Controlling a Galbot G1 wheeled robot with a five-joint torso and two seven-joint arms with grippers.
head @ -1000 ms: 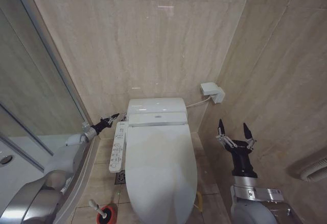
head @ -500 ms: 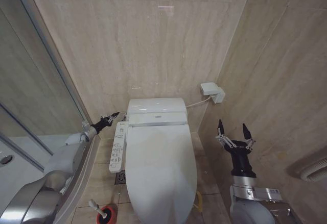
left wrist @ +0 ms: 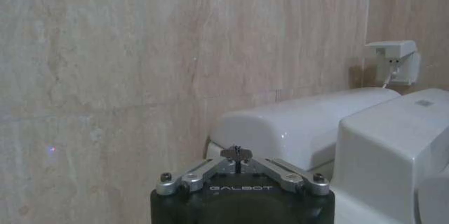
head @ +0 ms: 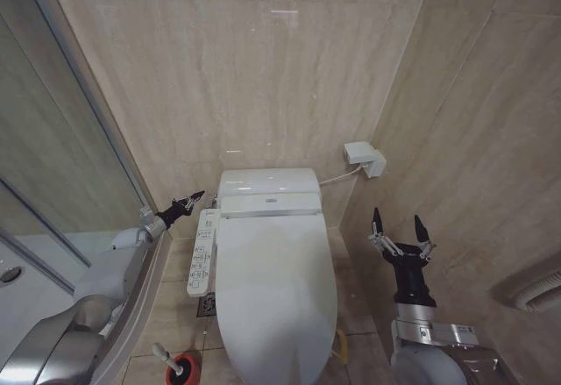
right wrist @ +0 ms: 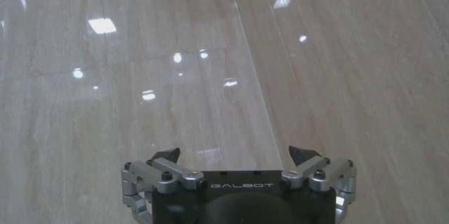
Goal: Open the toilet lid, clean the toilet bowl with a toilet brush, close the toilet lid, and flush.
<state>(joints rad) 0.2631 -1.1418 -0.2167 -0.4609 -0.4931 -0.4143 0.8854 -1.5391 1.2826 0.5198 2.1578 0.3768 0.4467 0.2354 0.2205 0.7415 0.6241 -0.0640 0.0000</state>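
The toilet lid is glossy white and lies down flat, so the toilet bowl is hidden under it. A yellow loop shows at the lid's front right edge. The toilet brush stands in its red-orange holder on the floor, left of the toilet's front. My left gripper is shut and empty, held just left of the white tank. My right gripper is open and empty, pointing up beside the right wall, apart from the toilet.
A white control panel runs along the toilet's left side, with a floor drain below it. A white socket box with a cable hangs on the right wall. The glass shower door closes off the left.
My right gripper has sunk slightly, still open. The left gripper has hardly moved beside the tank.
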